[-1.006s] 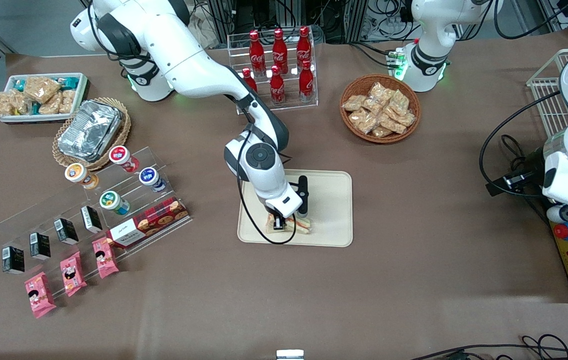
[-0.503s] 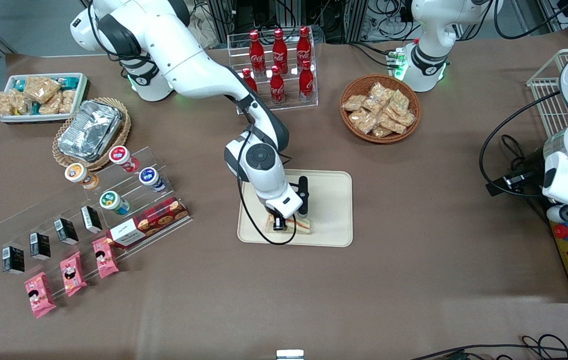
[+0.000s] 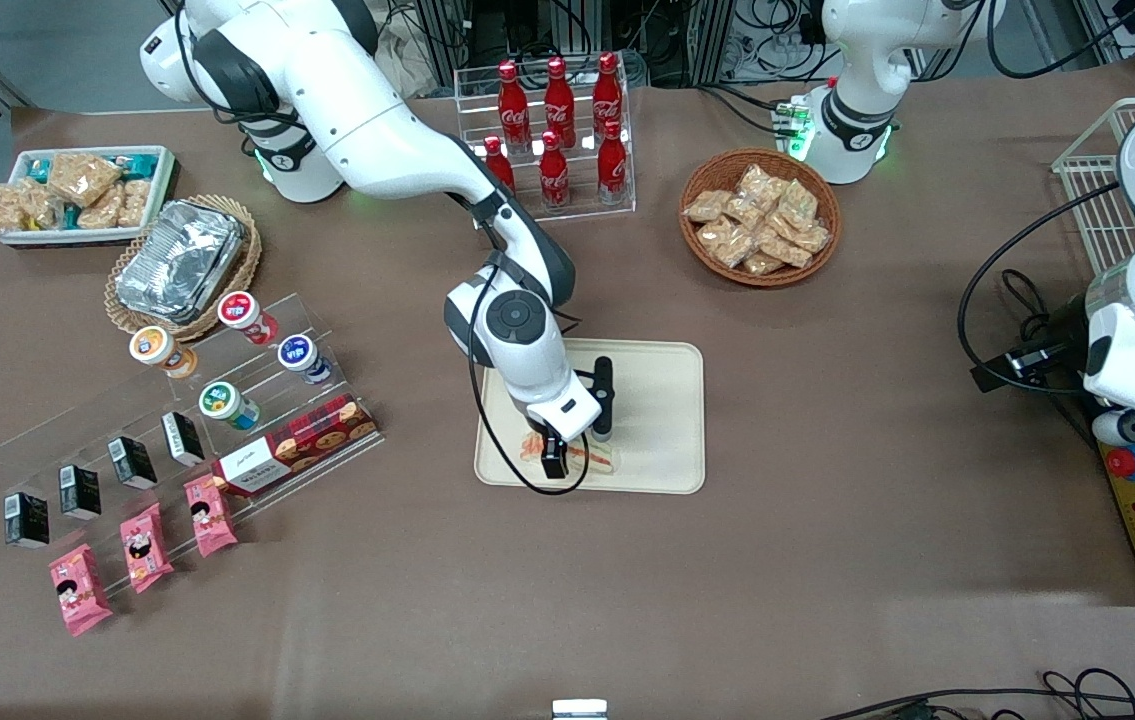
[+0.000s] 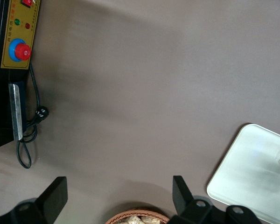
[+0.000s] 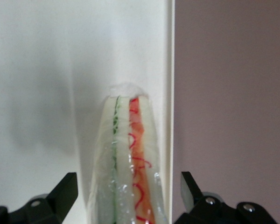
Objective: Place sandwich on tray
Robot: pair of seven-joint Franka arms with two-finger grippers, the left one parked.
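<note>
With the tool (image 3: 555, 462) spread wide, gripping nothing, the sandwich (image 5: 128, 163) rests on the tray (image 3: 667, 400), inside its rim.

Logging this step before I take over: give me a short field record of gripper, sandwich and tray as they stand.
gripper: right arm's gripper, low over the tray's edge nearest the front camera
fingers: open, one on each side of the sandwich, gaps visible in the right wrist view
sandwich: sandwich resting on the tray, between the fingers, not clamped
tray: tray, flat on the table, mid-table
placement: sandwich on tray; appears released
</note>
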